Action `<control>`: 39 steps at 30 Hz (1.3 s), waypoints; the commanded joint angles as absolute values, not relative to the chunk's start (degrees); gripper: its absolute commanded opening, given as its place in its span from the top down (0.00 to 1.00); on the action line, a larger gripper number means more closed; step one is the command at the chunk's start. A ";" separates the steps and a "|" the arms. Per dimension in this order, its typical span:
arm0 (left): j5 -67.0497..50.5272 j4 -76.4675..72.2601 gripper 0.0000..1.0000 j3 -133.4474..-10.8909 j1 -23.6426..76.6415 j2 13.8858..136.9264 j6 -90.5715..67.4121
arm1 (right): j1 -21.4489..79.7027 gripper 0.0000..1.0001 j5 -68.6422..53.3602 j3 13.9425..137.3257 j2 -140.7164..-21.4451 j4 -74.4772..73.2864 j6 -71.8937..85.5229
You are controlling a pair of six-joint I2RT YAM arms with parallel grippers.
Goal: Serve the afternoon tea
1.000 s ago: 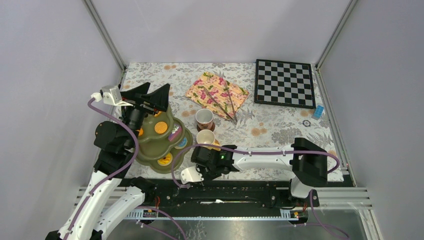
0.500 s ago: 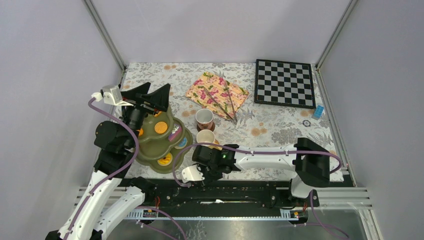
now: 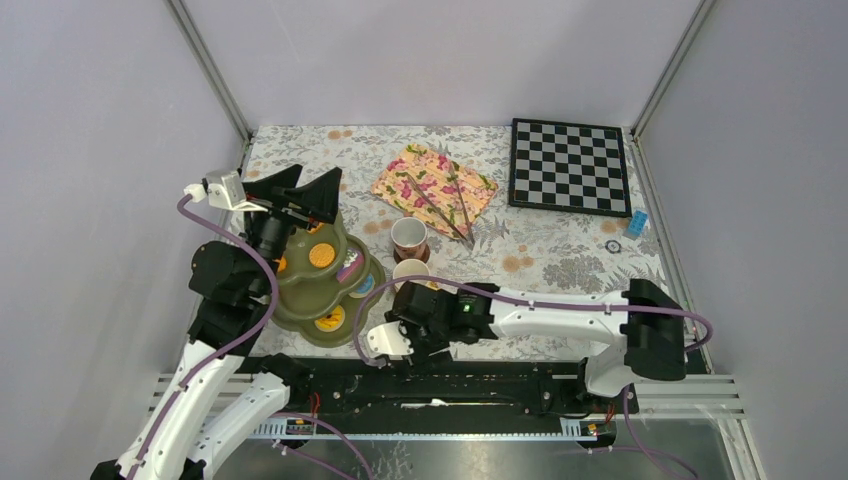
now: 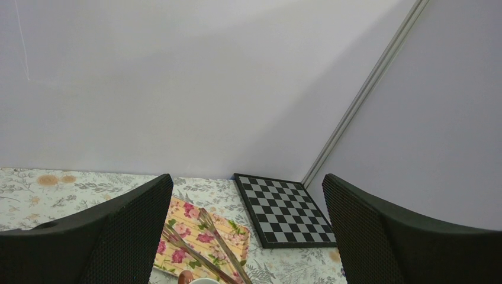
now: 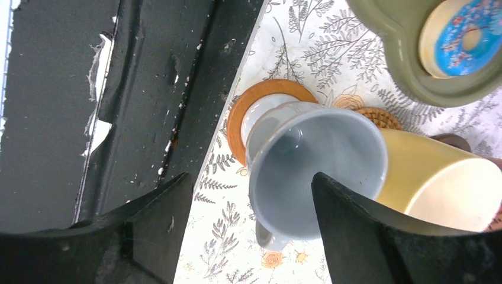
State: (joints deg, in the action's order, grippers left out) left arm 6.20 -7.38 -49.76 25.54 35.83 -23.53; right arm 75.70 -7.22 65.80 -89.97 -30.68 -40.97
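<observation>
In the right wrist view a pale blue mug (image 5: 314,177) stands on a round brown coaster (image 5: 237,127). My right gripper (image 5: 251,177) is open around it, the left finger well clear of its wall. Beside it are the yellow mug (image 5: 438,183) on a woven coaster (image 5: 379,116) and the brownish-pink mug (image 3: 408,236). The olive-green stand (image 3: 300,290) holds toy biscuits, an orange one (image 3: 321,256) and a blue one (image 5: 465,32) among them. My left gripper (image 3: 300,187) hangs open above the stand, holding nothing.
A floral cloth (image 3: 433,180) with two forks (image 3: 440,208) lies at the back centre, and a chessboard (image 3: 569,166) at the back right. A small blue block (image 3: 637,223) sits near the right wall. The black base rail (image 5: 148,89) runs just beside the blue mug.
My right gripper has opened wide around the pale blue mug, and the right arm has risen a little. The left arm has not moved.
</observation>
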 commanded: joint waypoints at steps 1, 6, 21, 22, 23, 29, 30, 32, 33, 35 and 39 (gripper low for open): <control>5.02 -9.68 0.01 -50.61 25.22 36.79 -22.68 | 75.04 0.08 -8.83 69.21 -84.30 -31.42 -38.50; 4.19 -9.01 0.01 -51.78 25.35 38.26 -22.68 | 73.39 0.00 -4.75 69.23 -77.10 -29.05 -32.00; 5.71 7.36 0.01 -75.10 26.10 47.26 -22.68 | 68.85 0.00 69.61 59.15 -48.27 19.42 -30.61; 6.54 8.21 0.01 -76.36 26.10 47.35 -22.68 | 68.89 0.00 71.32 59.01 -48.06 25.26 -35.42; 7.30 9.04 0.01 -77.52 26.10 47.45 -22.68 | 68.92 0.00 72.11 59.10 -47.86 29.57 -39.09; 13.04 11.91 0.01 -81.79 26.10 46.73 -22.68 | 68.88 0.00 68.16 60.21 -44.22 31.20 -41.27; 14.05 12.19 0.01 -82.12 26.10 46.56 -22.68 | 68.95 0.00 67.91 60.27 -43.79 31.65 -41.53; 15.46 12.62 0.01 -82.82 26.10 46.18 -22.68 | 68.90 0.00 67.38 60.22 -43.26 33.31 -42.94; 15.96 12.75 0.01 -83.07 26.10 46.04 -22.68 | 68.90 0.00 67.19 60.26 -43.12 34.60 -43.96; 16.84 12.98 0.01 -83.71 26.10 45.84 -22.68 | 68.91 0.01 66.31 60.33 -42.90 36.59 -45.61; 18.16 13.33 0.01 -84.43 26.10 45.56 -22.68 | 68.93 0.01 64.14 61.00 -42.15 37.30 -46.15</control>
